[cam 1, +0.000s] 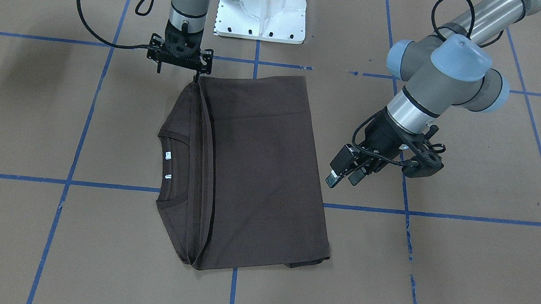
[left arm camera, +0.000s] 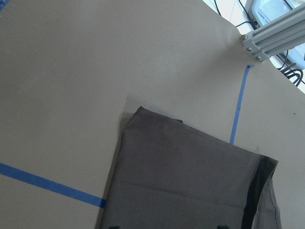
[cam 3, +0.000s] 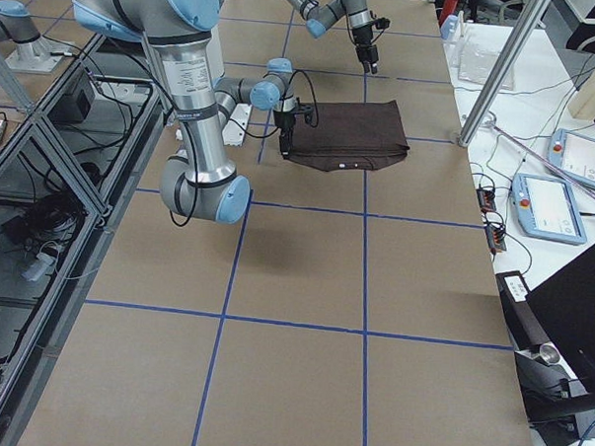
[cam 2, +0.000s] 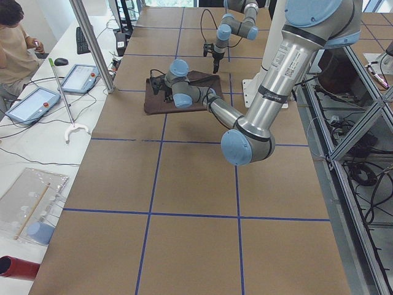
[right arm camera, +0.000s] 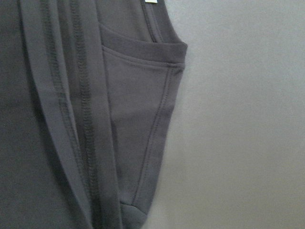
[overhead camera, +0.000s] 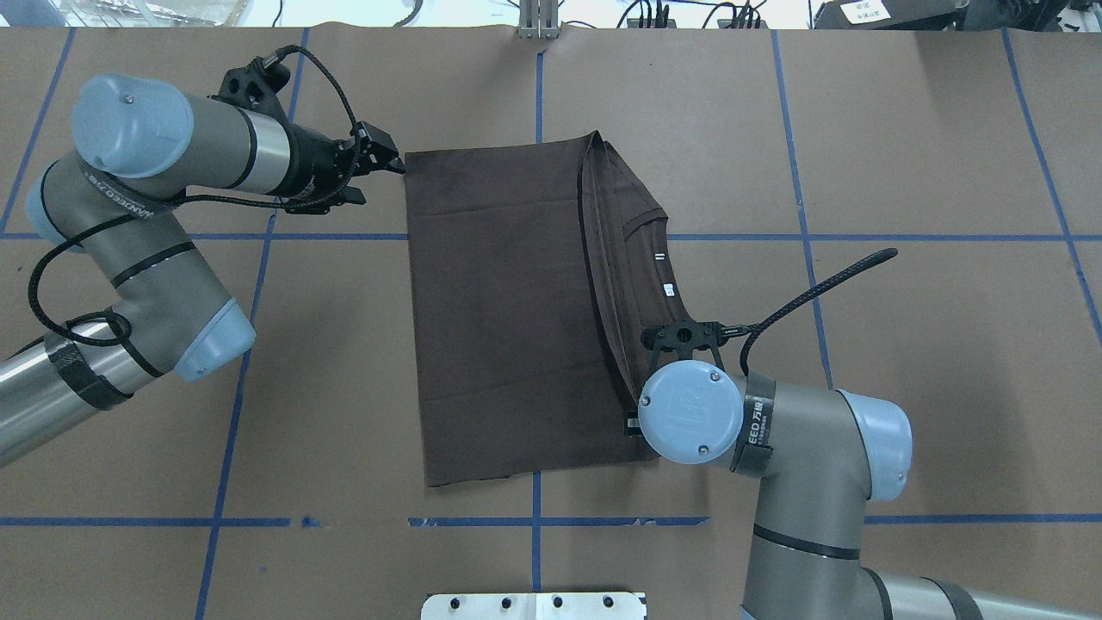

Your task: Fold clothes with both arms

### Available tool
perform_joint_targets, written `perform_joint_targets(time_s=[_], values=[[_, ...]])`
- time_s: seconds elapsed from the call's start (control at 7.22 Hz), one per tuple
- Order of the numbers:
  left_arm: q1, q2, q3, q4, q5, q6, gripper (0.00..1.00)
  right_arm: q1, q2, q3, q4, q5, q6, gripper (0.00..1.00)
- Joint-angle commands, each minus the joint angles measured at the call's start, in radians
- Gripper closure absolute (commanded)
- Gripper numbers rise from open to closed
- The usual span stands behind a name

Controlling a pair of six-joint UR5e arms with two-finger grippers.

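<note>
Opposed overhead and front cameras share the T-shirt (overhead camera: 499, 301), wrist cameras seemingly nearest.

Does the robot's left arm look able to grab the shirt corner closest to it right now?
Probably yes: the open left gripper hovers just beside the edge of the T-shirt, with only bare table between them and nothing lying on that corner.

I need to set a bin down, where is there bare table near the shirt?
Bare table lies beyond the right arm, past the blue tape line on the robot's right. Another free patch sits between the left arm and the shirt. It is crowded at the shirt's collar edge and its far left corner, where the arms reach in.
</note>
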Motion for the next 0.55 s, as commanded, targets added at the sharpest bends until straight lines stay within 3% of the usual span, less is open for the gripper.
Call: perform_joint_targets(time_s=[0.0, 0.42], values=[[0.000, 0.000, -0.005, 0.004, -0.001, -0.006, 0.25, 0.005, 0.079, -0.115, 0.093, -0.002, -0.005, 0.00], [0.002, 0.000, -0.012, 0.008, -0.001, -0.014, 0.25, 0.053, 0.096, -0.211, 0.109, 0.000, -0.069, 0.00]])
